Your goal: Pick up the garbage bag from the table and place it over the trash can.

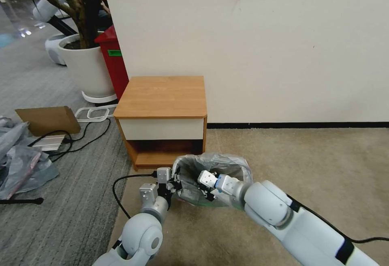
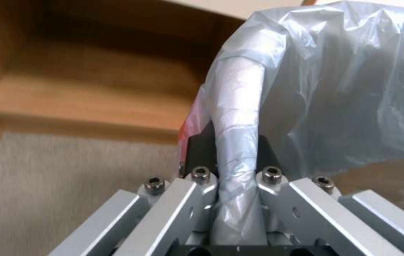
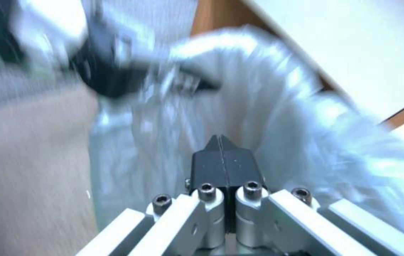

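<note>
The garbage bag point(image 1: 227, 164) is seen in the head view draped over the trash can point(image 1: 198, 199) on the beige carpet, just in front of the counter point(image 1: 162, 95), whose wooden top is bare. The left hand point(image 1: 174, 183) is placed at the bag's left rim, and the right hand point(image 1: 207, 193) is lowered inside the bag's mouth. A white plant pot point(image 1: 87, 69) and a red bin point(image 1: 113, 61) are stood left of the counter, by the wall. In the left wrist view, the garbage bag point(image 2: 334, 89) is pinched by the left hand point(image 2: 232, 149): a rolled strip of grey plastic is clamped between the dark fingers point(image 2: 197, 149), with a trace of the pink-red rim beside them; the counter's low shelf point(image 2: 93, 103) is seen behind. In the right wrist view, the right hand point(image 3: 221, 149) is shown pressed together with nothing between the fingers, surrounded by blurred bag plastic point(image 3: 306, 135); the left hand point(image 3: 112, 64) is seen farther off at the rim.
</note>
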### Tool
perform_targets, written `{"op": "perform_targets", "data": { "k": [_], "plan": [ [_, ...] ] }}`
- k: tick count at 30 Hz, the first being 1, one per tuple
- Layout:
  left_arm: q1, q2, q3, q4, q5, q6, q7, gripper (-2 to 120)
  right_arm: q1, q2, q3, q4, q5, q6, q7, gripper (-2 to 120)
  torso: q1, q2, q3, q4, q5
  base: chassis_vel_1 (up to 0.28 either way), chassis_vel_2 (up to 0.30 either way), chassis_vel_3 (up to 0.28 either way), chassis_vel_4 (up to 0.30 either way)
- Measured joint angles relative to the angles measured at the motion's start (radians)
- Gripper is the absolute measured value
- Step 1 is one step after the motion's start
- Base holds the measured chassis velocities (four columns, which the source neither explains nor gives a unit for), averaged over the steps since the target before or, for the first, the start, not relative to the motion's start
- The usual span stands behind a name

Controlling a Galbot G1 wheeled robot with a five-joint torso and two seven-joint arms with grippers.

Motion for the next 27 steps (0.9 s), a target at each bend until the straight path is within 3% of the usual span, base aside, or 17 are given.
{"op": "perform_targets", "data": {
  "k": [2, 3, 10, 11, 13, 15, 19, 27],
  "plan": [
    [0.005, -0.001, -0.011, -0.002, -0.046, 0.009, -0.021, 4, -0.066, 0.003, 0.1, 0.065, 0.07, 0.022, 0.032, 0, 0.0, 0.0, 0.0, -0.0001, -0.0004, 0.0, 0.0, 0.0, 0.0],
    [0.005, -0.001, -0.011, -0.002, -0.046, 0.009, -0.021, 4, -0.066, 0.003, 0.1, 0.065, 0.07, 0.022, 0.032, 0, 0.0, 0.0, 0.0, -0.0001, -0.0004, 0.0, 0.0, 0.0, 0.0],
    [0.035, -0.002, -0.026, -0.039, -0.143, 0.039, -0.093, 4, -0.304, 0.104, 0.355, 0.127, 0.165, 0.3, 0.264, 2, 0.0, 0.0, 0.0, -0.0001, 0.0, 0.0, 0.0, 0.0, 0.0],
    [0.035, -0.002, -0.026, -0.039, -0.143, 0.039, -0.093, 4, -0.304, 0.104, 0.355, 0.127, 0.165, 0.3, 0.264, 2, 0.0, 0.0, 0.0, -0.0001, 0.0, 0.0, 0.0, 0.0, 0.0],
    [0.048, 0.003, -0.028, -0.057, -0.166, 0.055, -0.119, 4, -0.386, 0.144, 0.437, 0.128, 0.163, 0.398, 0.303, 0, 0.0, 0.0, 0.0, -0.0002, 0.0, 0.0, 0.0, 0.0, 0.0],
    [0.07, 0.011, -0.031, -0.076, -0.185, 0.08, -0.15, 4, -0.492, 0.211, 0.548, 0.132, 0.152, 0.5, 0.334, 9, 0.0, 0.0, 0.0, -0.0003, -0.0001, 0.0, 0.0, 0.0, 0.0],
    [0.091, 0.015, -0.032, -0.086, -0.196, 0.106, -0.18, 4, -0.579, 0.291, 0.614, 0.128, 0.144, 0.582, 0.393, 21, 0.0, 0.0, 0.0, -0.0003, 0.0, 0.0, 0.0, 0.0, 0.0],
    [0.105, 0.017, -0.004, -0.125, -0.279, 0.155, -0.263, 4, -0.684, 0.373, 0.649, 0.122, 0.124, 0.677, 0.46, 49, 0.0, 0.0, 0.0, -0.0003, -0.0002, 0.0, 0.0, 0.0, 0.0]
  ]
}}
